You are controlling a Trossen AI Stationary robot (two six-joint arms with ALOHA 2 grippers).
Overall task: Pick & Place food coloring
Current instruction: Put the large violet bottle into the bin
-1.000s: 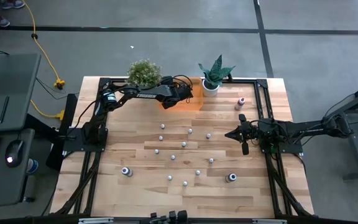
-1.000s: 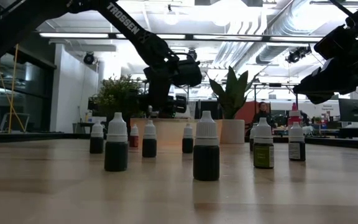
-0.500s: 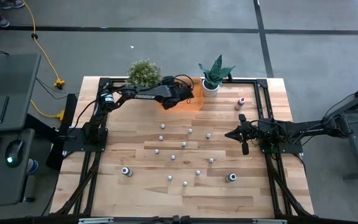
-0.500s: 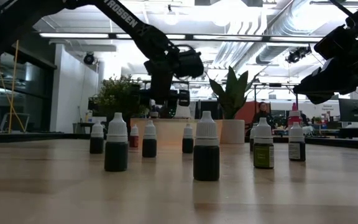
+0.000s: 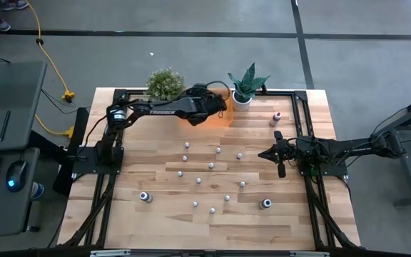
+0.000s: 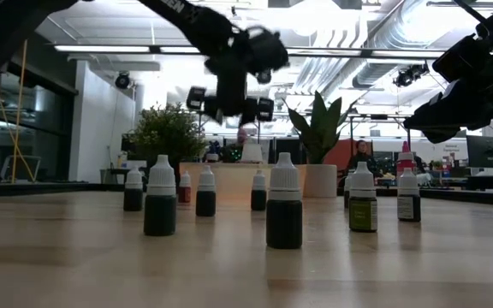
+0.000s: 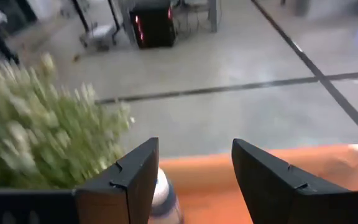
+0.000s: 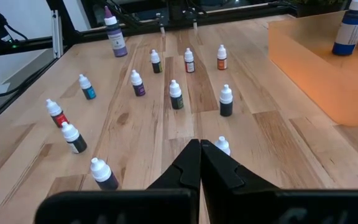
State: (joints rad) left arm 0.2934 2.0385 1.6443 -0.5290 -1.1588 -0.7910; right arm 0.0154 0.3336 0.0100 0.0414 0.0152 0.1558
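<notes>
Over the orange tray (image 5: pixel 220 116) at table's far edge, L gripper (image 5: pixel 221 108) is rising w/ fingers apart, nothing between. R gripper (image 5: pixel 264 154) is waiting clenched at right side. Food coloring bottles (image 5: pixel 198 180) are standing scattered mid-table.

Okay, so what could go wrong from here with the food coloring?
The left claw hangs open over the orange tray, a bottle standing in the tray below the fingers; a careless move down could topple it. The bushy plant sits close to that arm and could get brushed. Loose bottles on the table stand clustered, so the next pick may knock a neighbour.
</notes>
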